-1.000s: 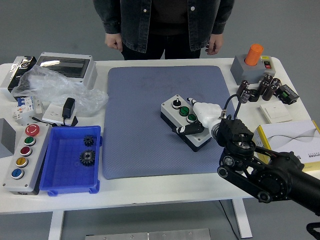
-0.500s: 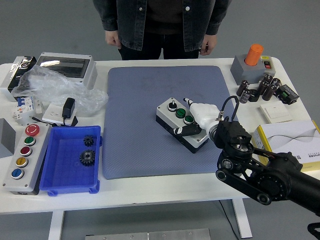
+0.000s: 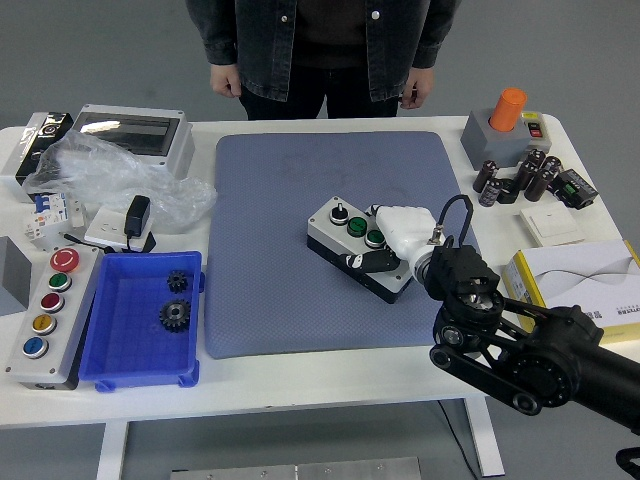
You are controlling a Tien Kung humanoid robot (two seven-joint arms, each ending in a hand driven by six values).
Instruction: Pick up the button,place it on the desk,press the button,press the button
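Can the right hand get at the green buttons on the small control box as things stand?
Probably yes: the right hand already grips the small control box on the mat, and its green buttons face up uncovered beside the fingers.

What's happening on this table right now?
The right robot hand is gripping a small grey button box with green buttons on the blue-grey mat in the middle of the white table. Over the last second the box has shifted slightly leftward on the mat. The left arm is not in view. A person stands at the far side with both hands hanging down, touching nothing.
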